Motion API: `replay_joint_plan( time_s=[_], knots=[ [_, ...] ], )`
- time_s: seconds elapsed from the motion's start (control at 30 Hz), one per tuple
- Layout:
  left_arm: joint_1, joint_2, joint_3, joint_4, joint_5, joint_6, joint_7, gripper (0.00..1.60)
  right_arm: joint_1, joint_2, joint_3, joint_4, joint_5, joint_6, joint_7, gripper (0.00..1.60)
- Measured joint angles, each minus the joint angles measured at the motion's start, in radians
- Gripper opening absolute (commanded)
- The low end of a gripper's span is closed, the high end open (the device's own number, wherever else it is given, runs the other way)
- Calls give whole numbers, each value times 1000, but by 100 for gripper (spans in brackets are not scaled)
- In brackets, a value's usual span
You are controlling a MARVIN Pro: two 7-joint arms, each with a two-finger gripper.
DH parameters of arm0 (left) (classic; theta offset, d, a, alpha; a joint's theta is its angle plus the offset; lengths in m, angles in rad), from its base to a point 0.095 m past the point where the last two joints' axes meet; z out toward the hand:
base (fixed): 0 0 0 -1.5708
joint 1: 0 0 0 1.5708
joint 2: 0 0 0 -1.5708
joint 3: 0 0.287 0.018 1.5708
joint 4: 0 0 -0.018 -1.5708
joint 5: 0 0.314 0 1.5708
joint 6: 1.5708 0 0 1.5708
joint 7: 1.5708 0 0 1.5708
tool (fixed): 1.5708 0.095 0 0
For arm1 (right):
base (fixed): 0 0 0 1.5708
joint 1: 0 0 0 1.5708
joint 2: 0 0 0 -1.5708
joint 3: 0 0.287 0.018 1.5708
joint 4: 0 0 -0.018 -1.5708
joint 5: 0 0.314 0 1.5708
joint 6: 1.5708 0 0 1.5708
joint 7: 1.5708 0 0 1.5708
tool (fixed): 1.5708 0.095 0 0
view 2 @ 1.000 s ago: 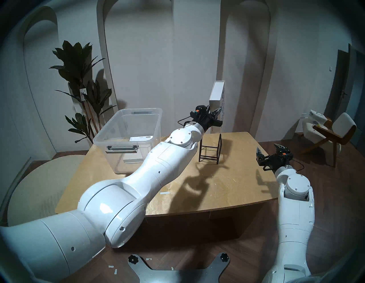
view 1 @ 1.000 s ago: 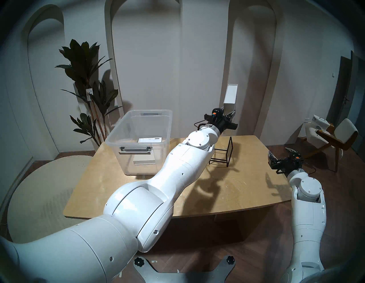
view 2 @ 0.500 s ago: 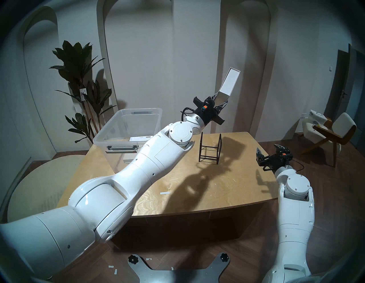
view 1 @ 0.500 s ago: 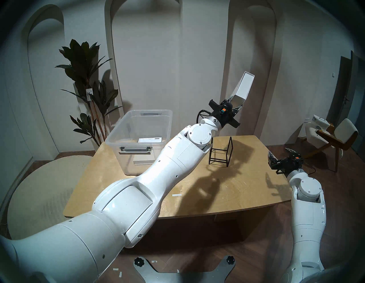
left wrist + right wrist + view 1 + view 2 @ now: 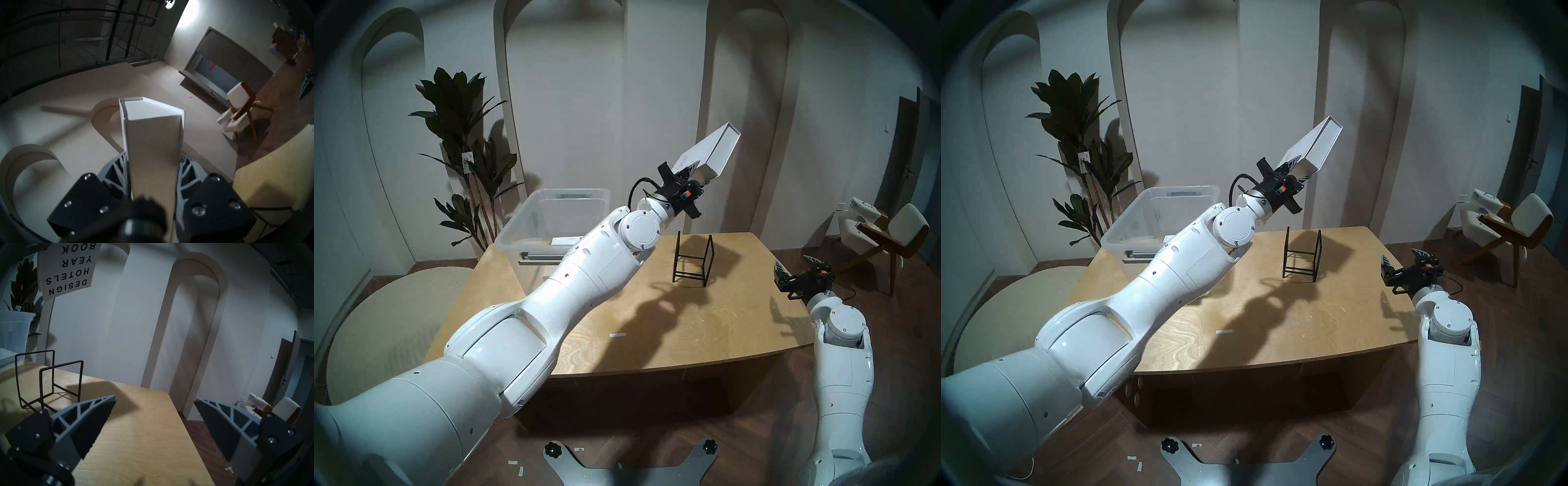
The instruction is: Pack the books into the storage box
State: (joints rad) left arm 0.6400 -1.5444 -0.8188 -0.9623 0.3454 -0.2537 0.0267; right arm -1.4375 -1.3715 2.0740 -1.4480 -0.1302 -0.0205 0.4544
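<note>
The storage box (image 5: 551, 217) stands at the left back part of the table (image 5: 704, 325), left of centre in the head view, and the left arm crosses in front of its right side. Inside it, a book lying flat (image 5: 566, 240) shows partly above the arm. The white book (image 5: 712, 152) is up in the air, upper right of centre, well apart from the box and higher than its rim. Its long axis goes diagonally, from the fingers up and to the right, so it points away from the box. The left gripper (image 5: 694, 173) is closed on the lower end of this book; in the wrist view the two fingers (image 5: 119, 162) press its two wide sides.

I judge that the next move must bring the book to the left and down over the open box. The left arm is the nearer one, and it already holds the book.

The black wire rack (image 5: 694, 259) stands empty under the gripper, between the two arms. It is low, so it probably does not block the way. The right gripper (image 5: 794, 268) is at the right edge of the table with its fingers wide apart and holding nothing.
</note>
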Motion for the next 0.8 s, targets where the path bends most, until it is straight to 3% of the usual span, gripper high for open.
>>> replay_joint_plan(
  time_s=[0.8],
  knots=[
    [6, 291, -5, -114, 314, 220, 48, 0, 3, 2, 0, 19, 0, 0, -2, 160]
  ],
)
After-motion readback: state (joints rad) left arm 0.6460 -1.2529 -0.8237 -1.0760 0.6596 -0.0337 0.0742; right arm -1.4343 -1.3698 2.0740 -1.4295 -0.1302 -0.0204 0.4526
